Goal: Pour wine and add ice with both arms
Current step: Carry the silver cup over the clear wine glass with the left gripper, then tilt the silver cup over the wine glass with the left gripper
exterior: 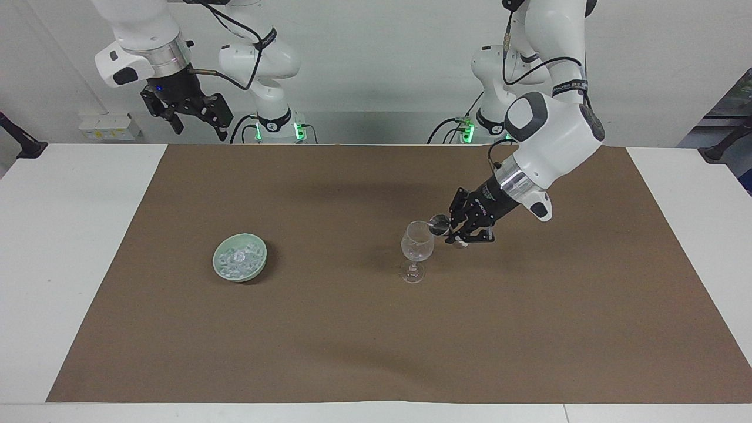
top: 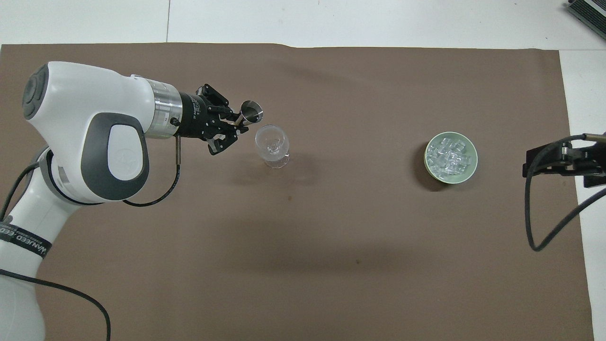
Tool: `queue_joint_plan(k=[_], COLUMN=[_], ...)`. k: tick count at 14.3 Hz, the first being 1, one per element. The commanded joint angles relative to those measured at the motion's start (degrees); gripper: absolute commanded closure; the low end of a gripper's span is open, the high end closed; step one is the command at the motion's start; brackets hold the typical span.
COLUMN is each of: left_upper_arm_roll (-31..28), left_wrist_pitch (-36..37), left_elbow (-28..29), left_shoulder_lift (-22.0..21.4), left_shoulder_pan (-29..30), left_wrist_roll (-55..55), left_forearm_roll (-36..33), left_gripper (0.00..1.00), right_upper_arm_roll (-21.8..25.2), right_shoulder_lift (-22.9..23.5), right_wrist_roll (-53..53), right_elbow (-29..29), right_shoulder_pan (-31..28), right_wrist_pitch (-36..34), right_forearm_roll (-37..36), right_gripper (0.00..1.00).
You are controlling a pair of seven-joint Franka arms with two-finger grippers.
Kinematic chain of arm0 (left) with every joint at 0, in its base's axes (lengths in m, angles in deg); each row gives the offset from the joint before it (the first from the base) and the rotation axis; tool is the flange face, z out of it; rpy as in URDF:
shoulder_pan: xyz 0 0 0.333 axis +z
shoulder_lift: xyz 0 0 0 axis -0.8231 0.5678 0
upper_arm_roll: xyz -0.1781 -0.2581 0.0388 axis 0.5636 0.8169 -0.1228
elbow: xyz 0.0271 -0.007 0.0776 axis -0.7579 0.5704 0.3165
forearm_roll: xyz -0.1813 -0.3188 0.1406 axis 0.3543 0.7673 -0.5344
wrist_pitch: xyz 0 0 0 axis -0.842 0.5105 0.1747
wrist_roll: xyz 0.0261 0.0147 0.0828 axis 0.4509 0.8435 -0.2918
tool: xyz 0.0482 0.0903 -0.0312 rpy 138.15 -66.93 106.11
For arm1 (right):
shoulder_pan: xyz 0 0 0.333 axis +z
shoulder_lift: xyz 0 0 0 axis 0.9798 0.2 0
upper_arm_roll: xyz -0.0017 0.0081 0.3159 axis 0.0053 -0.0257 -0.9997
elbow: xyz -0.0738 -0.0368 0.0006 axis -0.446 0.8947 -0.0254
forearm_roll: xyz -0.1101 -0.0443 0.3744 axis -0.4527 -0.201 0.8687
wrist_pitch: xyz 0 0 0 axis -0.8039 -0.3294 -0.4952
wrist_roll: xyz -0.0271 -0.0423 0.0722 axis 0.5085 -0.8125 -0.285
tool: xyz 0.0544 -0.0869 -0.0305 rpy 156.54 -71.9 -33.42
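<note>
A clear stemmed wine glass (exterior: pixel 418 247) (top: pixel 271 142) stands upright mid-table on the brown mat. My left gripper (exterior: pixel 453 227) (top: pixel 235 124) is shut on a small metal measuring cup (exterior: pixel 439 222) (top: pixel 251 112), which is tipped with its mouth at the glass's rim. No wine shows in the cup or the glass. The ice (exterior: pixel 238 257) (top: pixel 449 155) lies as several clear cubes in a pale green bowl (exterior: pixel 259 264) (top: pixel 473 163) toward the right arm's end. My right gripper (exterior: pixel 198 124) (top: pixel 554 161) waits open and empty, raised high near its base.
A brown mat (exterior: pixel 364 341) (top: pixel 331 265) covers most of the white table (exterior: pixel 70 235). The left arm's cable (top: pixel 151 199) loops below its wrist, and the right arm's cable (top: pixel 535 227) hangs over the mat's edge.
</note>
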Motion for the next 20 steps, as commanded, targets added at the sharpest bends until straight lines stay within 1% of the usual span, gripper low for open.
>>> queue_joint_plan(k=[1,3,7,10,11,14,16,20], left_upper_arm_roll=[-0.69,-0.78,-0.78,-0.78,-0.69,-0.69,-0.69,-0.69], left_wrist_pitch=[0.01,0.28,0.28,0.98,1.25,1.60,2.21,3.27], left_elbow=[-1.47,-1.38,-1.47,-1.38,-1.38,-1.29,-1.38,-1.47], left_shoulder_lift=[0.84,0.75,0.66,0.66,0.57,0.57,0.48,0.40], left_shoulder_pan=[-1.28,-1.72,-3.39,-3.74,-3.92,-4.71,-5.41,-5.85], left_wrist_roll=[-1.88,-2.57,-5.04,-4.95,-4.86,-4.34,-4.34,-4.34], left_forearm_roll=[-3.85,-5.87,-12.02,-13.52,-15.18,-15.81,-17.83,-19.68], left_gripper=[1.00,1.00,1.00,1.00,1.00,1.00,1.00,1.00], right_upper_arm_roll=[-0.34,-0.34,-0.34,-0.34,-0.34,-0.34,-0.34,-0.34], right_shoulder_lift=[-0.55,-0.55,-0.55,-0.55,-0.55,-0.55,-0.55,-0.55], right_wrist_roll=[-1.77,-1.77,-1.77,-1.77,-1.77,-1.77,-1.77,-1.77], right_elbow=[-0.29,-0.29,-0.29,-0.29,-0.29,-0.29,-0.29,-0.29], right_shoulder_pan=[-1.13,-1.13,-1.13,-1.13,-1.13,-1.13,-1.13,-1.13], right_wrist_pitch=[0.03,0.03,0.03,0.03,0.03,0.03,0.03,0.03], right_forearm_roll=[1.14,1.14,1.14,1.14,1.14,1.14,1.14,1.14], right_gripper=[0.00,0.00,0.00,0.00,0.00,0.00,0.00,0.00])
